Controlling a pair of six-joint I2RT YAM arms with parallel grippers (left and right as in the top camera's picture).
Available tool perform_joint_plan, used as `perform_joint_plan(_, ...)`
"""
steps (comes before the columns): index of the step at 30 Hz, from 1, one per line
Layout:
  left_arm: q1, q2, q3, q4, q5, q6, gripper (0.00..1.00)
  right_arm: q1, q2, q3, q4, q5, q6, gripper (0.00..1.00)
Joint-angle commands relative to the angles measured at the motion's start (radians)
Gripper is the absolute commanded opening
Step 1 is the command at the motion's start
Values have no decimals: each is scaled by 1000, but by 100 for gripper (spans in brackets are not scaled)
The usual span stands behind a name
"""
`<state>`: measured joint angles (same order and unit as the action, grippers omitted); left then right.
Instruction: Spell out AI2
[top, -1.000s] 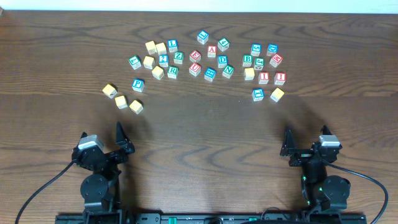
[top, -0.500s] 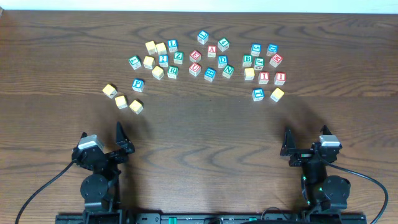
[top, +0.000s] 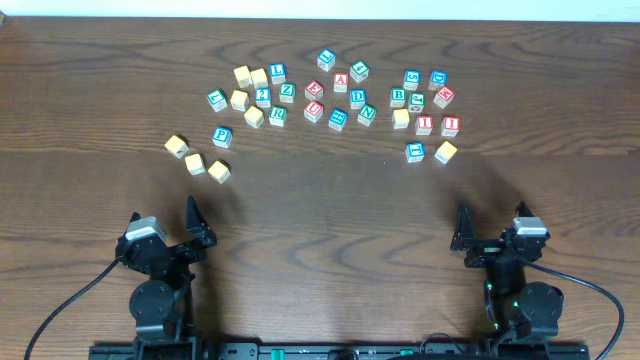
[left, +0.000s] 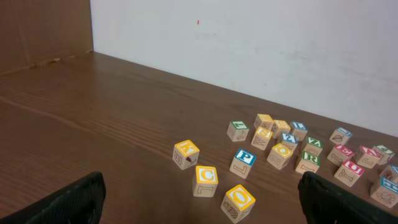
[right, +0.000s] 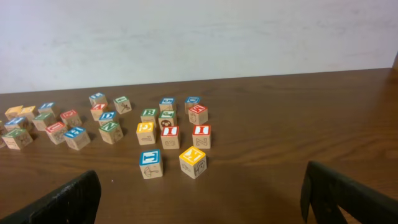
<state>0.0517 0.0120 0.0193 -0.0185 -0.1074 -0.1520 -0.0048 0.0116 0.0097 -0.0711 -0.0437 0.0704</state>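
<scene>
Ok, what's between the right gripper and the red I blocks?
A blue-topped block and a yellow-topped block lie before the red I blocks; nearer the right gripper the table is bare, per the right wrist view.

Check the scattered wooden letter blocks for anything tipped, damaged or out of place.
Nothing stands out. The small wooden letter blocks lie loose in a single layer on the dark wooden table, turned at various angles, none stacked or visibly damaged.

– Light ok?
– Bright, even, from overhead. Alphabet blocks (top: 340, 80) drop short soft shadows on the table (top: 320, 200); faint sheen on wood.
– Wrist cams?
– My fingers (left: 62, 202) are dark, blurry at btm corners. Far blocks soft, wall (left: 249, 50) greyish.
</scene>
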Motion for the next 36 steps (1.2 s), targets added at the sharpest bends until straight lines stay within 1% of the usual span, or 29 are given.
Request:
perform_joint_plan(1,3,-7,-15,-45,-13,18,98,14,-6,-4,0,11,-8,99)
perform_joint_plan(32,3,-7,-15,-43,-13,18,98,14,-6,-4,0,11,-8,99)
perform_joint_plan(36,3,-7,-15,7,18,17,98,14,-6,-4,0,11,-8,99)
